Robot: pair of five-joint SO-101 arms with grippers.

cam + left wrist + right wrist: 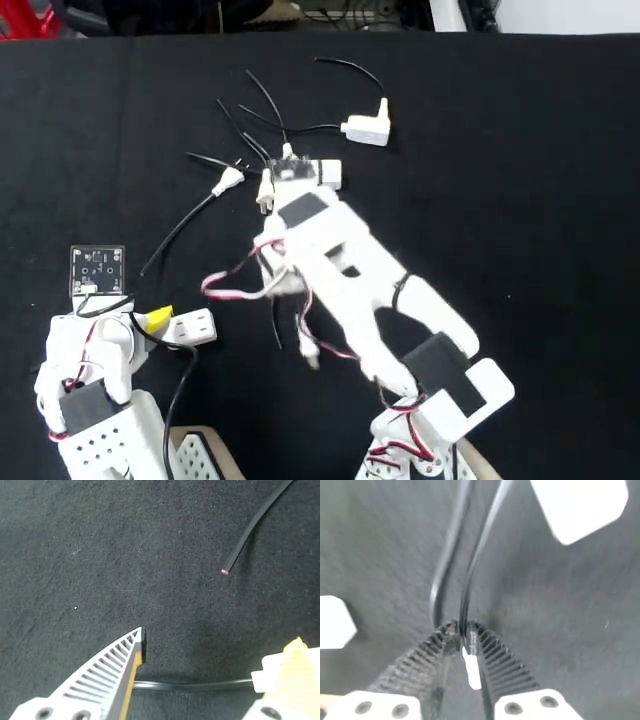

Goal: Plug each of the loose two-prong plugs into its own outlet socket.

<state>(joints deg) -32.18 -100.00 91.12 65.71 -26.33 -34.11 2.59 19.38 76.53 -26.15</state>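
**High view.** The right gripper (287,160) is sitting at the end of its outstretched arm near the middle of the black cloth (520,200). It is just beside a white outlet socket (326,172). From up here I cannot tell how its fingers are standing. A white plug (265,192) is lying close on its other side. A second plug (228,182) is lying a little farther out, trailing a black tail. An angled plug (368,128) is resting apart, farther up the cloth, with its cable curling away.

The left gripper (152,322) is hanging low near the front of the table, its yellow finger right beside a socket block (192,327). A square camera circuit board is mounted on that arm's wrist. It is showing a pattern of pale dots, and any print on it is too small to read.

**Left wrist view.** The left gripper (219,635) is standing wide open, with a white ribbed finger (112,672) on one side and a yellow finger (295,667) on the other. A black cable (190,685) is running across the cloth between them to a white piece (260,676) against the yellow finger. A cut cable end (224,571) is lying farther ahead, showing a coppery tip.

**Right wrist view.** The right gripper (462,628) is pinching narrowly on a small white held plug (471,670). The plug's black lead (470,580) is rising from between the fingertips, and a neighbouring lead (442,575) is running alongside it.
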